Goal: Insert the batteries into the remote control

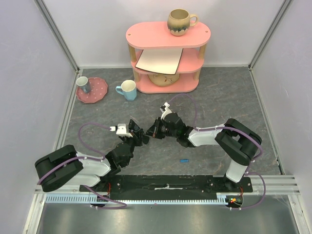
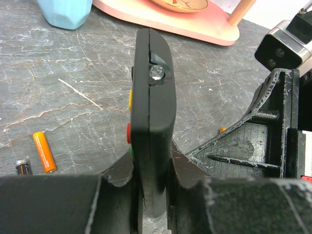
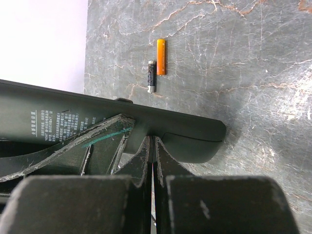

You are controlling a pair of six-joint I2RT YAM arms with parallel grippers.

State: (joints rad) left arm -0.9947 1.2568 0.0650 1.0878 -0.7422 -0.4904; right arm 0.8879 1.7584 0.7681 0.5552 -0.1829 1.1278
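Left hand (image 2: 153, 178) grips remote control (image 2: 151, 97); orange battery (image 2: 44, 152) lies nearby

The slim black plastic remote control (image 2: 152, 97) stands raised on edge, with coloured buttons on one face and white print on the back. An orange cylindrical battery (image 2: 44, 152) lies flat just beside a black-and-silver battery (image 2: 23, 167). A small blue battery (image 1: 184, 160) lies well apart from them.

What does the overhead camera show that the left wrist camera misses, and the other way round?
Overhead only: a blue battery, a brown mug atop the pink shelf, a red plate. Left wrist only: an orange battery beside a black one, and coloured buttons on the remote. Both: that shelf and a blue mug.
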